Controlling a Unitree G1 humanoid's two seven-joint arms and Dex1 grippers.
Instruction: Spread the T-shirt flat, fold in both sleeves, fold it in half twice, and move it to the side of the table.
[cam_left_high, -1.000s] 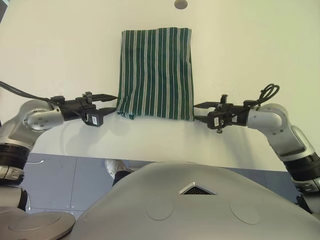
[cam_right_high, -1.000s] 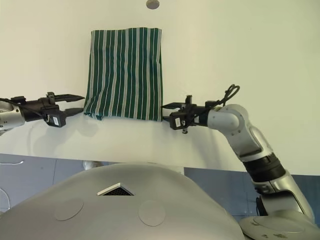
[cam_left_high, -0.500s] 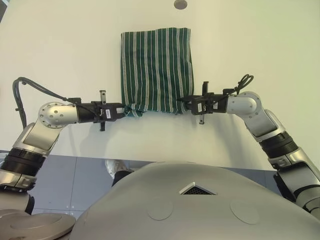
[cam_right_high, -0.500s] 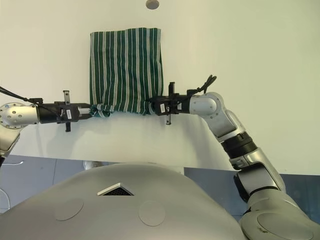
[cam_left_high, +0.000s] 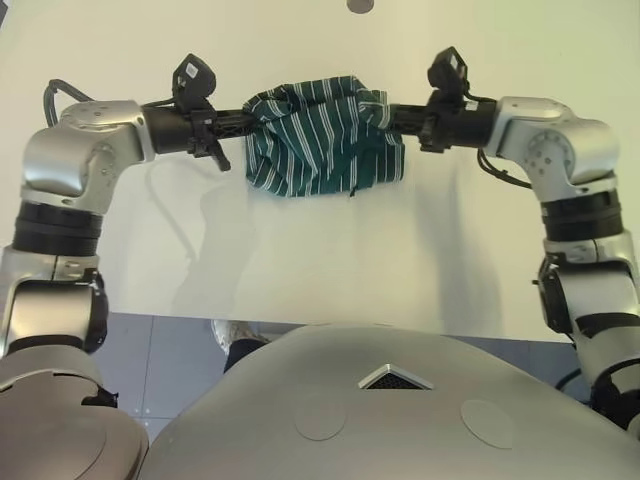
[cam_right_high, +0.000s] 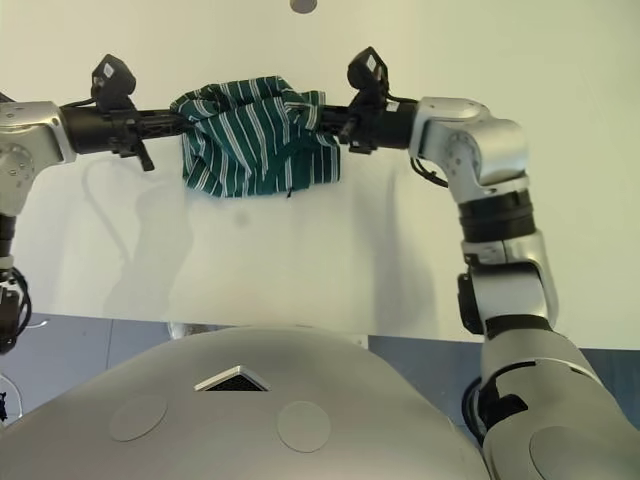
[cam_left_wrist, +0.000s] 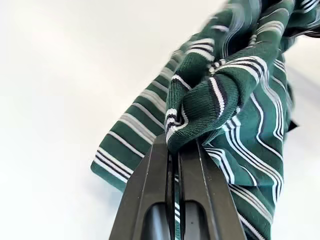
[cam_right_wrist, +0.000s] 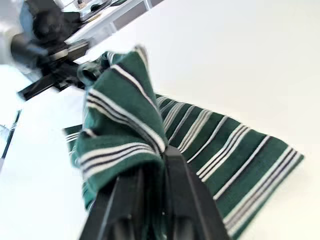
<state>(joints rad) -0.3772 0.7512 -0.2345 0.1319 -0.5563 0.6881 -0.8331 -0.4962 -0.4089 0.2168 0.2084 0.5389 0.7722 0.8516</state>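
The T-shirt (cam_left_high: 325, 145), at 12 o'clock on the table (cam_left_high: 300, 260), is clamped at its raised corners by the left gripper (cam_left_high: 247, 117) at 9 o'clock and the right gripper (cam_left_high: 389, 118) at 3 o'clock; a half-fold is judged underway, so the corners must next be laid evenly on the far edge.

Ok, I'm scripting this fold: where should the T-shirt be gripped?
Grip the T-shirt at both corners of its lifted edge, one from each side, as the left gripper and right gripper do: bunched layers there give the jaws a thick fold.
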